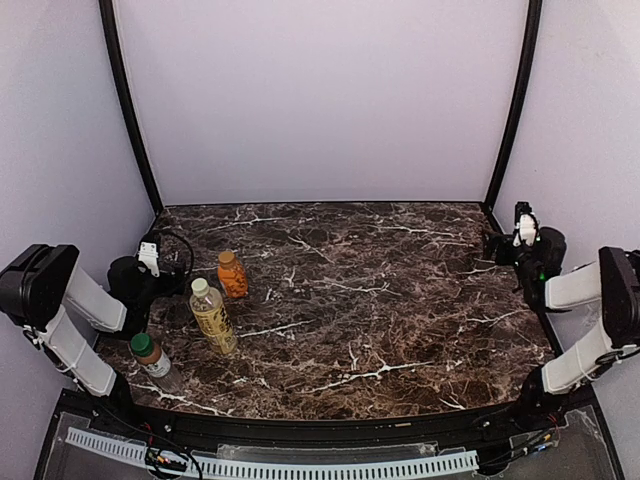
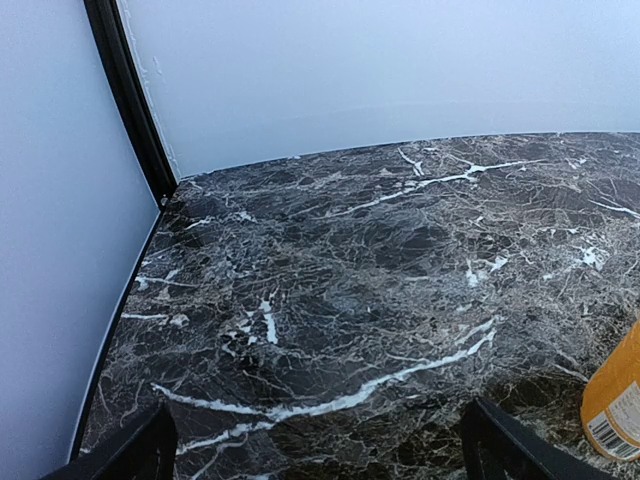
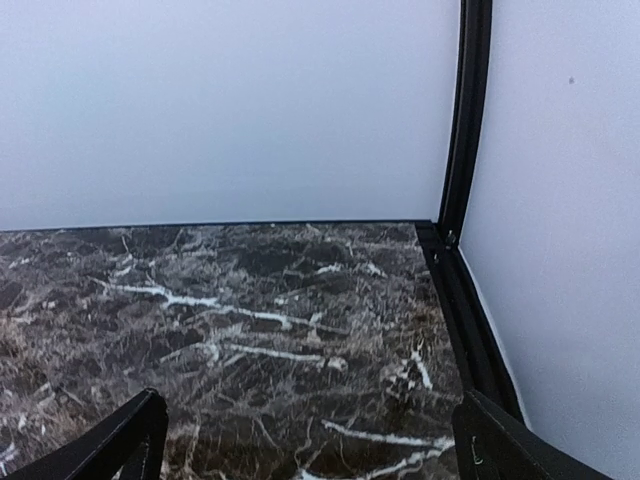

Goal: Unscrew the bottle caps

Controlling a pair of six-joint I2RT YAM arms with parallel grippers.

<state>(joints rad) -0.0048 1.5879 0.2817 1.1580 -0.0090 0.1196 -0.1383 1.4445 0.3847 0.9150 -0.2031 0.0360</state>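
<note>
The orange bottle point(image 2: 615, 410) is standing just off the right finger of the left claw point(image 2: 318, 445). The tall yellow bottle point(image 1: 213, 315) is standing behind and to the right of that claw, and the small clear bottle point(image 1: 152, 360) is sitting farther back, near the arm's base. All three are looking light, thin-walled and slick, so a hard pinch is probably risking a squash or a tip-over. I'm thinking one claw should be gripping low on the body while the other is taking the cap point(image 1: 200, 287). Both claws are hanging spread and empty, and the right claw point(image 3: 310, 440) is hovering well apart from the bottles across the desk point(image 1: 400, 300).
</note>
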